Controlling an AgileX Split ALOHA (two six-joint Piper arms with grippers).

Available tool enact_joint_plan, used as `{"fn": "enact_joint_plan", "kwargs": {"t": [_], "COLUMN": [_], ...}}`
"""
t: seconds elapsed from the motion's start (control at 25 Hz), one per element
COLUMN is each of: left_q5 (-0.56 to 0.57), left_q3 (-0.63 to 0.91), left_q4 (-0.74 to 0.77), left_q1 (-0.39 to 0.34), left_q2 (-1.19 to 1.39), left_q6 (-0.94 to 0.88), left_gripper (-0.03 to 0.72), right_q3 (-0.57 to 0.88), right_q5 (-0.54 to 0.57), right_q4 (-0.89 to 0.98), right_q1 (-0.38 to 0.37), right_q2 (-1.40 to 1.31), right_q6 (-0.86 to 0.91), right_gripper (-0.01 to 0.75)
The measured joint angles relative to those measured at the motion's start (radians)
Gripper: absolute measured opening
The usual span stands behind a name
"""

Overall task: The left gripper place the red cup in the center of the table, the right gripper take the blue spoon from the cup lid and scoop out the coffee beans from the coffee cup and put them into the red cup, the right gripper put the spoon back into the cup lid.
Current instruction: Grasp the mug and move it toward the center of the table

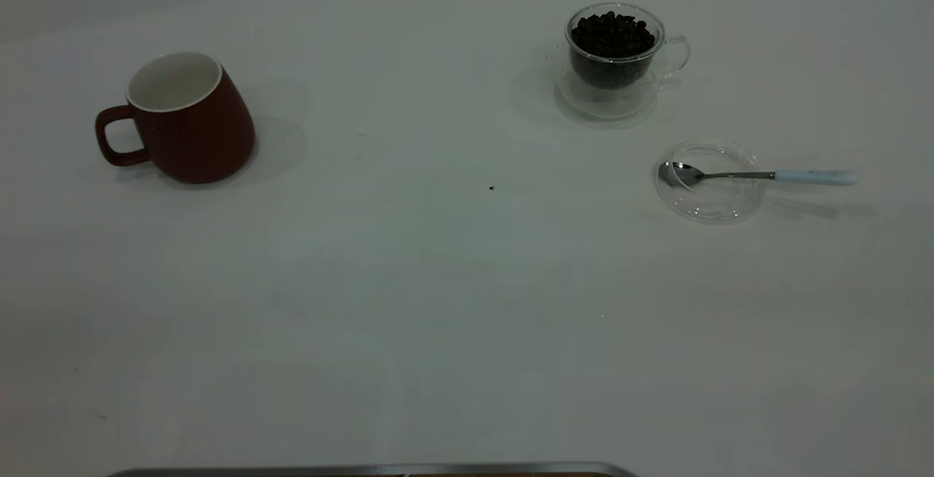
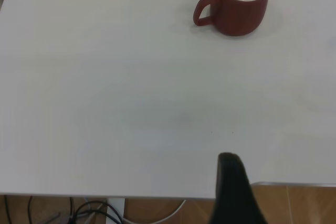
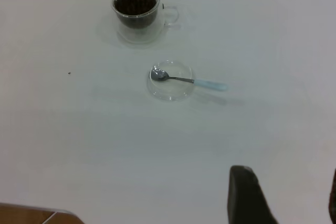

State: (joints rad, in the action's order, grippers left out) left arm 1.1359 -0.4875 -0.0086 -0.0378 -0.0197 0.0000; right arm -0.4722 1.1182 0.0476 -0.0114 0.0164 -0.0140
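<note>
The red cup (image 1: 182, 123) stands upright at the left of the table (image 1: 438, 302), handle pointing left; the left wrist view shows it far off (image 2: 239, 6). The coffee cup (image 1: 616, 72) (image 3: 137, 17) holds the coffee beans (image 1: 611, 33) (image 3: 135, 1) at the back right. In front of it lies the cup lid (image 1: 711, 203) (image 3: 170, 92), with the blue spoon (image 1: 759, 175) (image 3: 189, 80) resting bowl-in and its handle sticking out to the right. Neither gripper appears in the exterior view. My left gripper (image 2: 286, 182) hangs open over the table's near edge. My right gripper (image 3: 287, 187) is open, well short of the lid.
A small dark speck (image 1: 491, 187) lies near the middle of the table. A metal strip (image 1: 365, 470) runs along the bottom of the exterior view. Cables (image 2: 89, 213) hang below the table edge in the left wrist view.
</note>
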Motion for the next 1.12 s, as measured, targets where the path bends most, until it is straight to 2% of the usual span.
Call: {"fn": "enact_joint_plan", "kwargs": {"t": [0.96, 1.12], "left_q5": [0.0, 0.0], "left_q3": [0.0, -0.001], "left_q4": [0.0, 0.009], "left_q1": [0.0, 0.0], "left_q2": [0.0, 0.021], "left_q6": [0.0, 0.09], "left_gripper": [0.537, 0.537], "right_q3": [0.0, 0.0], "right_q5": [0.0, 0.0], "right_q4": [0.0, 0.0], "right_q1": [0.0, 0.0], "right_q2": [0.0, 0.0], "right_q6": [0.0, 0.0], "right_gripper": [0.418, 0.418]}}
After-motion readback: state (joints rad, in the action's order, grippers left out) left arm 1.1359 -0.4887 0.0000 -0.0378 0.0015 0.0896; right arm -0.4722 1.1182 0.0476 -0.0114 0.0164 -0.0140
